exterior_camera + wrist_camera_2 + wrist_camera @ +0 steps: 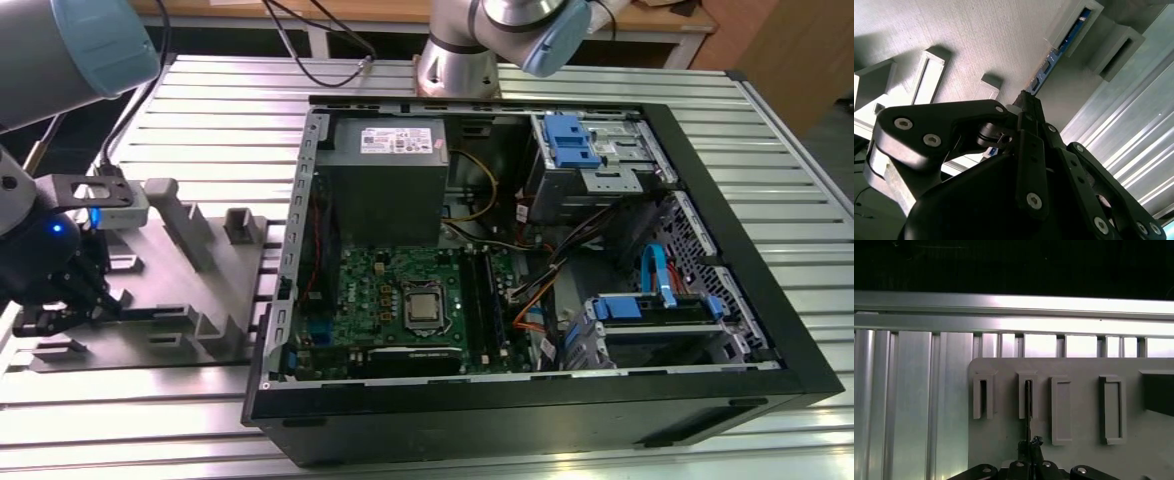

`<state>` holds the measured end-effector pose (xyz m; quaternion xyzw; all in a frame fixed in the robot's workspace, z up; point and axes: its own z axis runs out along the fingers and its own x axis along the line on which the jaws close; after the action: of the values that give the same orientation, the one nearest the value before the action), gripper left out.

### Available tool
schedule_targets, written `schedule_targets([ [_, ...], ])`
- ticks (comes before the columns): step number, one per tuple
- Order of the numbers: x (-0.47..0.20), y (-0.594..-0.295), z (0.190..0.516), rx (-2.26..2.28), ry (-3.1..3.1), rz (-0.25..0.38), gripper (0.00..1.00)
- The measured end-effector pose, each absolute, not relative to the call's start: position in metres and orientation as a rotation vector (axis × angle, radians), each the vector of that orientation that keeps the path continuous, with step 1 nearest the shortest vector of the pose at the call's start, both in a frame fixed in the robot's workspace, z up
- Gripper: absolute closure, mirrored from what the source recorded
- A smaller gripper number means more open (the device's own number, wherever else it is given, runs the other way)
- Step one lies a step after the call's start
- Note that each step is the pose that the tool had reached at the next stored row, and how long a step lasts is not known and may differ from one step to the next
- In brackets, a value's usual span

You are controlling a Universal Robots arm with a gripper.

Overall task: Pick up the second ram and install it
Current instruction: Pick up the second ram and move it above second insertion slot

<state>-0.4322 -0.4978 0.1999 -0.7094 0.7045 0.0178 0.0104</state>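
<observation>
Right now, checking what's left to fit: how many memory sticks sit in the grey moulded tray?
1: the dark blue-green flat memory stick stands on edge in a raised grey holder; others may be hidden.

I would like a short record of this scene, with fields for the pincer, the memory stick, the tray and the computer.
pincer: low over the tray, closed on the memory stick's near end
memory stick: blue board, standing on edge in a tray slot, not yet lifted out
tray: grey, with several raised slots, lying on the ribbed metal table
computer: case open with the green board exposed, at the exterior view's right of the tray
</observation>
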Motion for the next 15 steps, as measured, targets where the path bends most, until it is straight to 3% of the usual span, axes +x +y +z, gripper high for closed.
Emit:
schedule_targets([
  [15, -0.4322, -0.4978, 0.2085, -2.218, 2.194, 0.056, 0.88],
])
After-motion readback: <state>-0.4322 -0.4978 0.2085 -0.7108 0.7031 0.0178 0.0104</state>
